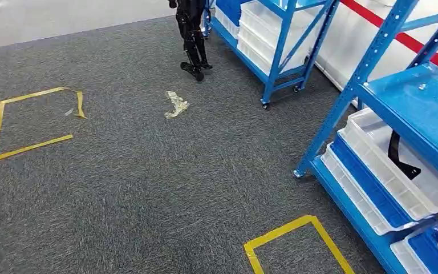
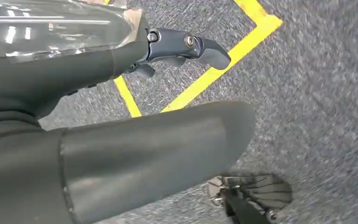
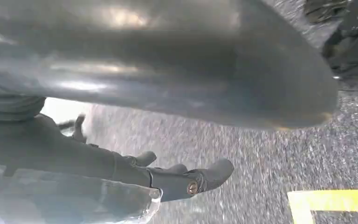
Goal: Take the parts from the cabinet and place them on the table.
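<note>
A blue shelving rack (image 1: 358, 80) stands at the right of the head view. Its low shelves carry white bins (image 1: 370, 154), and a black bent part (image 1: 400, 157) lies in one of them. Both arms hang at my sides. In the left wrist view my left hand (image 2: 116, 140) hangs over grey carpet, its dark fingers (image 2: 196, 46) stretched out and nothing in it. The right wrist view has my right hand (image 3: 158, 70) over the carpet too, its fingers (image 3: 191, 181) extended and nothing held.
A second blue rack (image 1: 279, 51) with white bins stands farther back. Another robot's black legs (image 1: 193, 43) stand beside it. Yellow tape squares (image 1: 31, 123) (image 1: 296, 242) mark the carpet, and a crumpled scrap (image 1: 175, 105) lies between them.
</note>
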Tool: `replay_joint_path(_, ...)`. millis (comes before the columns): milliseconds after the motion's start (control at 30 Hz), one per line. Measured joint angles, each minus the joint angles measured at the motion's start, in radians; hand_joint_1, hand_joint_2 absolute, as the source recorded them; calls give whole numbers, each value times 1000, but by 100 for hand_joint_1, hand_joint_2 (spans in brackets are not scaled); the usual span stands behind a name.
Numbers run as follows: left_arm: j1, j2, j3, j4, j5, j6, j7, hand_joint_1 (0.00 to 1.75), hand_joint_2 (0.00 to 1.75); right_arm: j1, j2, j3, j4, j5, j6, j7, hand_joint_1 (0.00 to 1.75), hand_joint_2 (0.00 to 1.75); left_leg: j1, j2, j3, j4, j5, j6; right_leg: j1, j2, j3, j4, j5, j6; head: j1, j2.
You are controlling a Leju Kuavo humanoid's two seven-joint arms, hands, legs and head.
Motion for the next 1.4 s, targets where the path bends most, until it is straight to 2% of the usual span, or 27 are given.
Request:
replay_joint_path(67,-3,0,0,0,-3,-2,7,0,0,5,4,-1,0,-3,-3,2,0,0,-1,26,0,0,-2,0,-3,-2,-43,82,-19,13,0,0)
replay_joint_path(100,-4,-2,0,0,-3,-2,8,0,0,8,6,-1,0,-4,-3,2,0,0,0,38,1,0,-4,-2,-4,-4,-25,44,0,25,0,0)
replay_joint_path(167,-6,-4,0,0,-3,-3,8,0,0,12,7,-1,0,-4,-3,3,0,0,2,59,7,0,-9,-9,-9,-29,73,-142,69,47,1,0)
replay_joint_path(200,-6,-5,0,0,-3,-3,8,0,0,10,7,-1,0,-4,-3,3,0,0,2,68,12,1,-12,-14,-9,-69,122,-231,93,49,2,0)
replay_joint_path(233,-4,-5,0,-1,-3,-3,9,0,0,7,9,-1,0,-4,-3,3,0,0,-7,80,17,1,-20,-26,3,-94,124,-241,107,39,3,0)
replay_joint_path(267,-5,-4,0,-2,-3,-4,9,0,0,6,10,-1,0,-4,-3,3,0,0,-6,86,22,0,-23,-33,3,-82,127,-239,110,23,0,0)
replay_joint_path(367,-18,-8,-1,-3,-8,-6,10,0,0,10,10,-2,0,-7,-3,3,0,0,-1,117,43,-8,-29,-51,5,-51,125,-246,113,-3,1,0)
replay_joint_path(400,-23,-9,-2,-4,-9,-9,11,0,0,11,12,-2,0,-4,-3,0,0,0,6,76,40,6,-40,-58,-14,-37,137,-250,118,-9,-4,0)
replay_joint_path(433,-28,-11,-2,-6,-8,-10,14,0,0,10,11,-2,0,1,-4,-2,0,0,5,25,22,47,-72,-58,-13,-31,136,-250,120,-20,-8,0)
replay_joint_path(467,-36,-16,-2,-8,-3,-11,29,0,0,8,10,-1,-1,10,-5,-3,0,0,5,-5,-13,122,-117,-58,-11,-22,136,-250,120,-27,-11,0)
replay_joint_path(533,-62,-25,-2,-13,4,-13,75,0,0,3,10,2,-1,26,-8,-3,0,0,5,-21,-98,286,-185,-59,-6,5,134,-249,120,-27,-11,0)
replay_joint_path(600,-99,-38,-5,-27,20,-18,126,0,0,3,9,3,-1,36,-13,-1,0,0,5,-22,-118,298,-152,-56,-3,28,137,-248,120,-27,-11,0)
replay_joint_path(667,-133,-47,-11,-39,30,-24,148,0,0,2,7,4,-1,38,-15,0,0,0,6,-31,-56,151,-53,-50,-3,55,143,-248,120,-27,-11,0)
replay_joint_path(700,-144,-48,-14,-45,36,-26,152,0,0,0,6,5,-1,38,-16,0,0,0,9,-67,-15,62,-8,-48,-4,69,143,-247,119,-26,-11,0)
replay_joint_path(733,-148,-48,-17,-47,40,-26,152,0,0,-2,6,7,-1,38,-17,0,0,0,13,-131,2,17,-7,-44,2,82,136,-240,118,-22,-10,0)
replay_joint_path(800,-159,-52,-24,-54,50,-27,152,0,0,-5,6,8,-2,39,-18,1,0,0,5,-104,0,12,-9,-40,-1,107,125,-242,123,-6,-8,0)
replay_joint_path(867,-164,-59,-31,-61,57,-27,152,0,0,1,5,10,-2,41,-21,2,0,0,-1,-81,3,5,-4,-25,-5,131,111,-250,129,11,-10,0)
replay_joint_path(900,-170,-62,-36,-66,65,-27,155,0,0,2,0,11,-2,43,-24,3,0,0,9,-63,10,-10,5,-13,-3,119,112,-241,125,14,-8,0)
replay_joint_path(933,-179,-64,-42,-71,74,-27,171,0,0,2,3,15,-2,45,-24,6,0,0,5,-54,15,-18,7,-4,3,58,94,-205,104,9,-6,0)
replay_joint_path(967,-192,-66,-48,-75,85,-26,194,0,0,0,2,19,-2,50,-24,11,0,0,3,-39,15,-19,8,-1,3,23,55,-135,70,5,0,0)
replay_joint_path(1067,-229,-75,-77,-79,111,-22,238,0,0,-7,-2,22,-2,55,-24,22,0,0,-2,3,13,-19,6,1,-1,0,-52,69,2,8,2,0)
replay_joint_path(1133,-247,-83,-95,-82,124,-16,243,0,0,-7,-3,25,-3,55,-24,29,0,0,-1,27,16,-19,3,-1,-5,-6,-21,6,39,29,2,0)
replay_joint_path(1200,-257,-92,-114,-84,129,-14,243,0,0,-5,-5,26,-3,55,-27,31,0,0,1,49,24,-18,-3,-10,-8,-42,84,-193,111,48,3,0)
replay_joint_path(1233,-260,-93,-122,-84,134,-14,243,0,0,-6,-4,26,-3,55,-29,32,0,0,-4,59,28,-18,-7,-16,-5,-86,116,-257,127,42,5,0)
replay_joint_path(1300,-264,-93,-139,-84,147,-16,243,0,0,-8,-5,26,-4,55,-40,32,0,0,-10,76,33,-17,-16,-29,5,-67,117,-251,137,18,1,0)
replay_joint_path(1367,-273,-100,-161,-84,168,-16,247,0,0,-2,-9,26,-4,54,-47,29,0,0,-8,96,43,-20,-19,-36,9,-48,106,-249,135,6,1,0)
replay_joint_path(1400,-284,-107,-169,-84,179,-11,255,0,0,-1,-12,26,-5,53,-47,22,0,0,-5,95,41,-17,-27,-45,-9,-38,120,-256,139,-5,0,0)
